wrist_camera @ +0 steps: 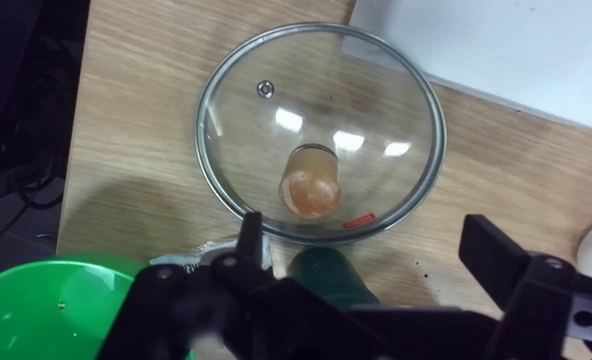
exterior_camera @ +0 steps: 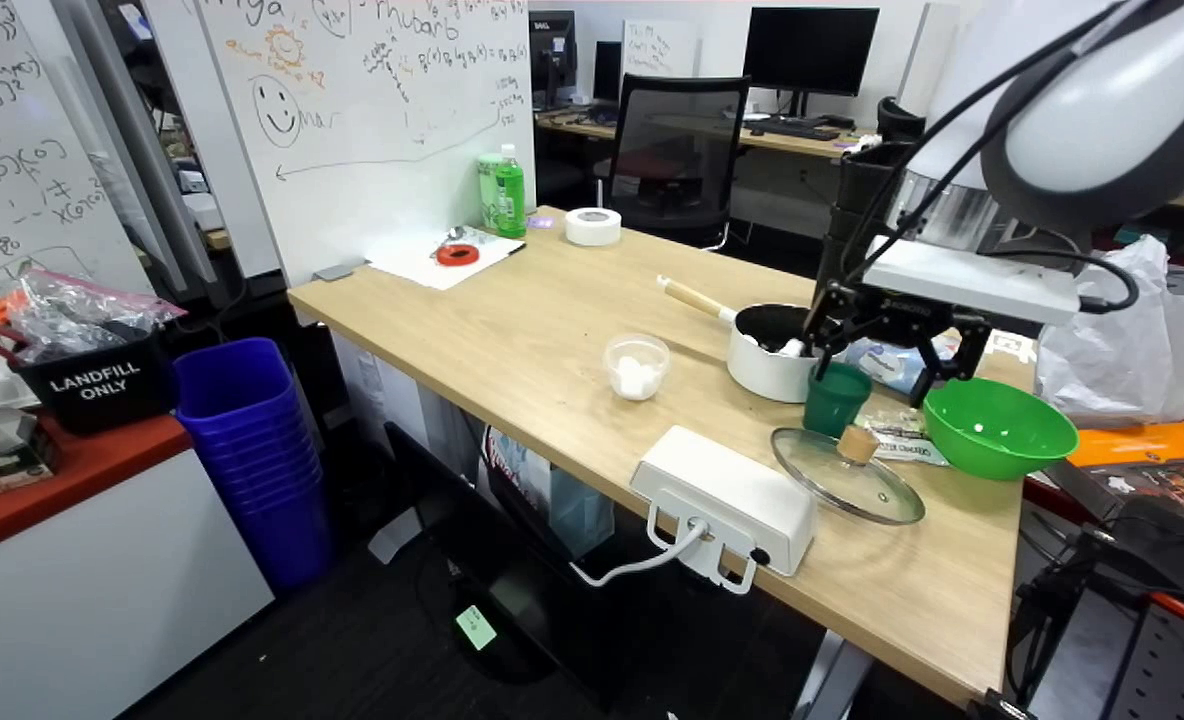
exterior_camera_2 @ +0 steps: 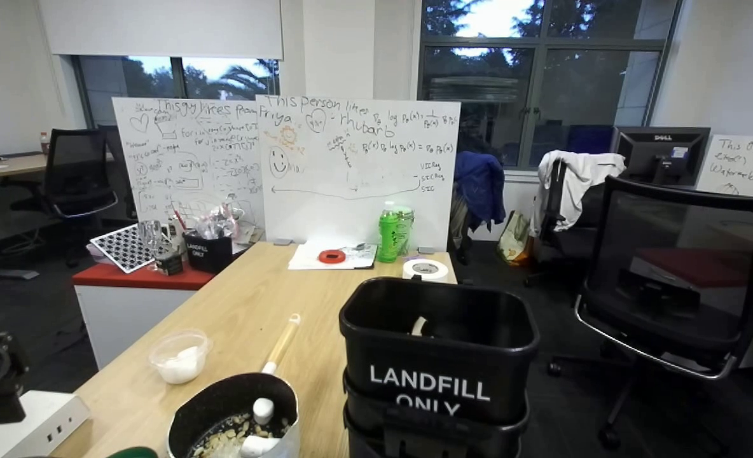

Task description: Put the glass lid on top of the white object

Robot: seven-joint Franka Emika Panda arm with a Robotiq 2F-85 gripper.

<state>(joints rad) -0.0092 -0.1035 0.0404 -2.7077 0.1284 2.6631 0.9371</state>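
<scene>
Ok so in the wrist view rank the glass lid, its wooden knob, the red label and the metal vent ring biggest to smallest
1. Glass lid
2. Wooden knob
3. Red label and metal vent ring: too alike in area to rank.

In an exterior view you look down at an angle across the table (exterior_camera: 552, 320), far enough back for most of it. In an exterior view you face approx. level along its length to the whiteboard (exterior_camera_2: 357, 175), bins (exterior_camera_2: 437, 356) close up. Both exterior views share whiteboard + pot (exterior_camera: 767, 375). Wrist cam: you look steeply down, v. close, on the glass lid (wrist_camera: 321, 120), gripper (wrist_camera: 363, 225) at btm.
</scene>
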